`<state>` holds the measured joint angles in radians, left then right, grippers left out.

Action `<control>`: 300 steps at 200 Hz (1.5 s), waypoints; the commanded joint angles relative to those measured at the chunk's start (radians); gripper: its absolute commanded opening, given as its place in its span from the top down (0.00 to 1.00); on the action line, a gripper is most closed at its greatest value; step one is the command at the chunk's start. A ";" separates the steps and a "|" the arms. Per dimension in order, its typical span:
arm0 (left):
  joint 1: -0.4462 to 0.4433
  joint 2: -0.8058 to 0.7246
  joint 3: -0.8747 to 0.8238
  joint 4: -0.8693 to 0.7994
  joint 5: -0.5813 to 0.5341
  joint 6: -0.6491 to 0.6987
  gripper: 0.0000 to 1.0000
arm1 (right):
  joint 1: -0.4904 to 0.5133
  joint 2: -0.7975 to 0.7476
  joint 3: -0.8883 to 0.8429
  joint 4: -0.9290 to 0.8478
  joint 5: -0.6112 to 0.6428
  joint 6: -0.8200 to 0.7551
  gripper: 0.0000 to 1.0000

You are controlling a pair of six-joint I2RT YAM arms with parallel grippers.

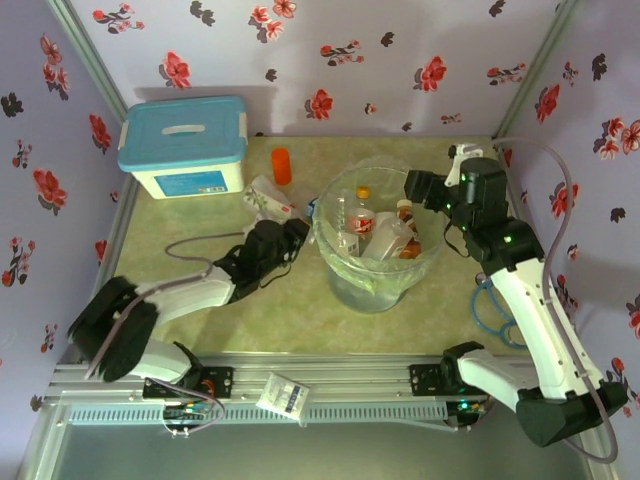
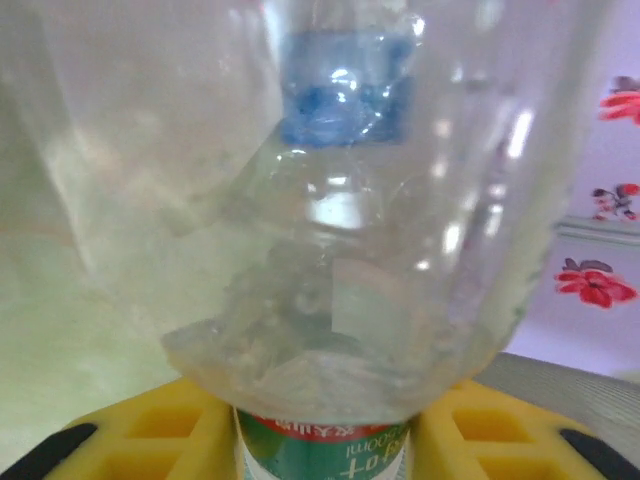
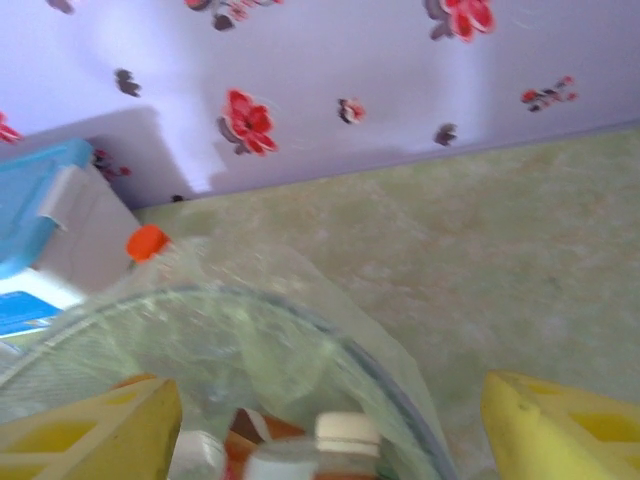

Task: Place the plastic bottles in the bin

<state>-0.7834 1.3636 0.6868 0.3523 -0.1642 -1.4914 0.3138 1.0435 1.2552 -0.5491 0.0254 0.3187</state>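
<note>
Clear blue-capped plastic bottle (image 2: 340, 200), clamped by left gripper (image 2: 322, 435) jaws beside the round grey lined bin (image 1: 375, 290); right gripper (image 1: 415, 187) jaws apart above its rim. Likely fault: bottle slips or strikes rim.

This is a robot test cell in a lab, not a lived-in room. The table (image 1: 300, 320), covered in a pale green marbled sheet, is boxed in on three sides by lilac walls (image 1: 400, 40) printed with red and dark flowers and framed by bare aluminium posts (image 1: 85, 45). A left arm (image 1: 190, 295) and a right arm (image 1: 535, 300) are bolted to a slotted aluminium rail (image 1: 330, 385) along the near edge, and loose cables (image 1: 495, 315) lie coiled beside the right one.
</note>
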 commanded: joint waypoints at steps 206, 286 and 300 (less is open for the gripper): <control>0.025 -0.248 0.441 -0.747 0.442 0.957 0.80 | 0.288 0.571 0.521 0.229 -0.744 0.110 0.03; 0.026 -0.276 0.402 -0.662 0.507 0.949 0.81 | 0.261 0.607 0.477 0.433 -0.989 0.216 0.20; 0.026 -0.272 0.405 -0.649 0.527 0.951 0.81 | 0.261 0.612 0.481 0.422 -0.997 0.208 0.19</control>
<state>-0.7528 1.1034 1.1038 -0.3641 0.3084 -0.5602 0.5739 1.6516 1.7355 -0.1841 -0.8940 0.5098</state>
